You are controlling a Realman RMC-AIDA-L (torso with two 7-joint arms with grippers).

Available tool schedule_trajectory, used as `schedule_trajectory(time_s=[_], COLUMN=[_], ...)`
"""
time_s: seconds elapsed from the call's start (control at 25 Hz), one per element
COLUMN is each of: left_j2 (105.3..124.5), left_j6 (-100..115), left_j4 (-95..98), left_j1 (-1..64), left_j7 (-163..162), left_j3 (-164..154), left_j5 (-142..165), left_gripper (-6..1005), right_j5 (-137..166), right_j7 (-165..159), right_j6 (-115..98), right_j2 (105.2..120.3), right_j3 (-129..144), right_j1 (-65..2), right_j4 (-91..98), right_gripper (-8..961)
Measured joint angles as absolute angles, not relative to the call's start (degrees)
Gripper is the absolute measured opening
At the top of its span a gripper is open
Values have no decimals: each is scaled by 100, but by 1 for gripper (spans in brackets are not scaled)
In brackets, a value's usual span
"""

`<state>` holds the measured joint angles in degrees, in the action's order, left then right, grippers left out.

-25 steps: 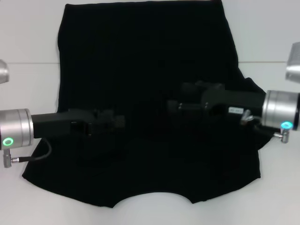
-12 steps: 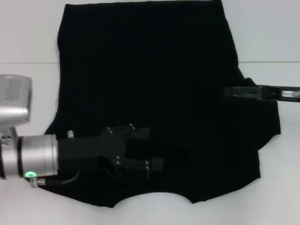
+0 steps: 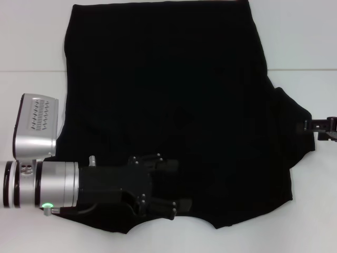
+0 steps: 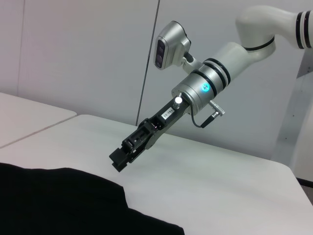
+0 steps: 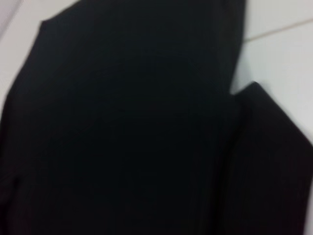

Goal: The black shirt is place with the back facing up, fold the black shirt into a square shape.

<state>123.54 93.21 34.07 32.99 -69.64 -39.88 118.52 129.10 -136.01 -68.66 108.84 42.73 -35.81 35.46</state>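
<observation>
A: Where is the black shirt [image 3: 168, 105]?

B: Spread flat on the white table [image 3: 300, 47], filling the middle from the far edge down to the near one. The curved neckline sits at the near edge, and one sleeve [image 3: 292, 126] sticks out to the right. No lettering shows on the upper side. In the right wrist view the shirt fills nearly all of the picture, with that sleeve lying just beside the body of the cloth.

A: And the left gripper [image 3: 176, 187]?

B: It reaches in from the left at the near edge, over the shirt's near-left part, close to the neckline. Its black fingers [image 3: 167, 167] point right and blend into the dark cloth, but they are spread wide; I cannot tell whether they touch the fabric.

A: The right gripper [image 3: 320, 125]?

B: Only its tip shows in the head view, at the right edge just beside the sleeve. In the left wrist view it [image 4: 121, 157] hangs above the bare table, pointing down at a slant, apart from the shirt's edge. Its claw is open, fingers spread apart, holding nothing.
</observation>
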Motion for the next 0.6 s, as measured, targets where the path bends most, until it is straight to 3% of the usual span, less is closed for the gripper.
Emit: schedule_trajectory(time_s=[0.6], left_j2=[12358], left_j6=[9146], left_j4=[3403], left_j1=[3313], left_j7=[-6955], left_j3=[-4061], left_j5=[11857], left_gripper=[962], right_j5=[13379], right_j7=[-13823], right_j6=[-6361], right_j2=[10986], right_j3=[4352], right_j1=[-3714], right_j4=[3361], right_gripper=[842])
